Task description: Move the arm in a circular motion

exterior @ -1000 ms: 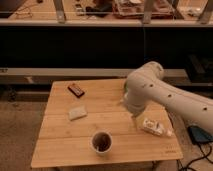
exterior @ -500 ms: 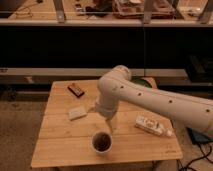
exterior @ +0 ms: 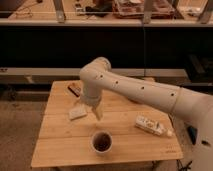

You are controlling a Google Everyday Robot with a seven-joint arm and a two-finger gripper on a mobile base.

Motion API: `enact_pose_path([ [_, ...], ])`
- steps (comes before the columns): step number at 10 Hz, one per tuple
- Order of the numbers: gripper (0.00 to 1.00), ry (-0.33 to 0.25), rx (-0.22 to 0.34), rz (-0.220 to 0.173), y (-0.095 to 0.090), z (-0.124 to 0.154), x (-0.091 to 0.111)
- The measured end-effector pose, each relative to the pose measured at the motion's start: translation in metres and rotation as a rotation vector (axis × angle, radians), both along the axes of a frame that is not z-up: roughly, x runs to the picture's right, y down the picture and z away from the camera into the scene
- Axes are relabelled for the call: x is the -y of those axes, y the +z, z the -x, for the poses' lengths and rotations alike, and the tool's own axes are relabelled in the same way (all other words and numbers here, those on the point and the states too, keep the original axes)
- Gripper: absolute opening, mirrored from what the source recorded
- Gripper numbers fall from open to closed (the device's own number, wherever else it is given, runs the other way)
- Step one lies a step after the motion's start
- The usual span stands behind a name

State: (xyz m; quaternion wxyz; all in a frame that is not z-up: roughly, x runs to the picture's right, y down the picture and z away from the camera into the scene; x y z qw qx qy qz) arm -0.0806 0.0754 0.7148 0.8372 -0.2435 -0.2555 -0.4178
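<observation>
My cream-white arm (exterior: 145,90) reaches in from the right edge across the wooden table (exterior: 60,145). Its bulbous elbow (exterior: 94,75) hangs over the table's back left part. The slim pale tip with the gripper (exterior: 98,113) points down from the elbow. It hovers just right of a white sponge-like block (exterior: 77,113) and above a dark-filled cup (exterior: 102,142). The gripper holds nothing that I can see.
A dark flat bar (exterior: 74,90) lies at the table's back left, partly behind the elbow. A white bottle lies at the right. A dark shelf counter (exterior: 75,45) runs behind the table, with cluttered items on top.
The elbow and tip have swung left across the table, from over the right side to over the left centre. The objects on the table have not moved.
</observation>
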Motion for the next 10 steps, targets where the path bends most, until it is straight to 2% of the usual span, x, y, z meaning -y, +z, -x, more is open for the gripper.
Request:
enact_pose_path([
  [1, 0.8, 0.007, -0.016, -0.027, 0.008, -0.008, 0.018],
  [3, 0.8, 0.035, -0.1, -0.079, 0.028, -0.053, 0.064],
  [5, 0.8, 0.077, -0.179, -0.099, 0.036, -0.097, 0.087],
  [8, 0.8, 0.174, -0.294, -0.104, 0.035, -0.161, 0.097],
  [10, 0.8, 0.244, -0.374, -0.077, 0.025, -0.207, 0.081],
])
